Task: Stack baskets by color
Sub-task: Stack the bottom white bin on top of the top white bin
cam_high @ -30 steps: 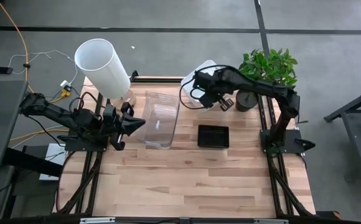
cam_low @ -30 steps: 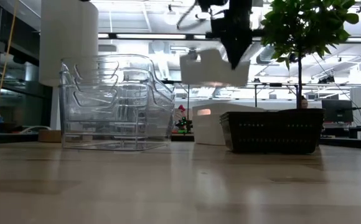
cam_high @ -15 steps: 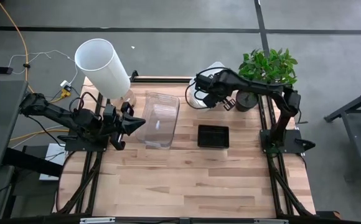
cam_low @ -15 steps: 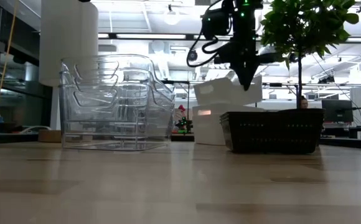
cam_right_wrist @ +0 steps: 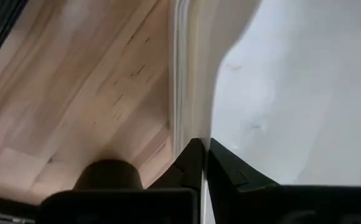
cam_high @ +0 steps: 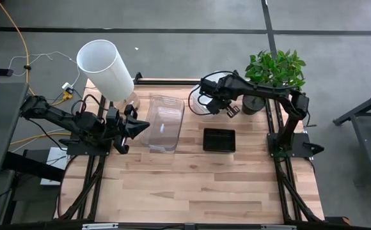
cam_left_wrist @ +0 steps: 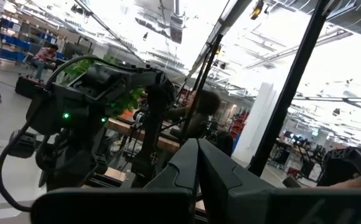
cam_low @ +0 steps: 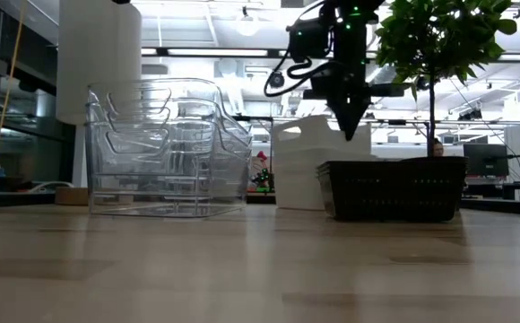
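White basket (cam_high: 206, 102) under the right hand (cam_high: 219, 106), at the far side of the worktop (cam_high: 192, 182); pinched by its rim between the closed fingertips (cam_right_wrist: 200, 163), as seen in the right wrist view, rim edge and white inner wall (cam_right_wrist: 292, 93) right ahead of the fingers. In the low view, white basket (cam_low: 300, 170) down at worktop level, directly below the right hand (cam_low: 347, 121), just behind the black basket (cam_low: 391, 188); cannot tell whether resting on another white one.

Black basket (cam_high: 219, 140) on the near side of the right hand, a little apart from it, flat on the wood, opening up.

Clear baskets (cam_high: 162, 122) nested into one stack, between the two hands: just beside the left hand (cam_high: 141, 127), well apart from the right hand. Several clear rims (cam_low: 166, 99) visible one inside another in the low view.

Left hand shut, empty, fingertips pressed together and pointing toward the clear stack, high over the worktop's left edge. In the left wrist view, closed fingers (cam_left_wrist: 196, 171) at the bottom, right arm (cam_left_wrist: 99, 118) farther off beyond them.

Tall white cylinder (cam_high: 105, 68) beyond the left hand, at the far left corner. Potted plant (cam_high: 274, 71) beyond the right hand, by the far right corner.
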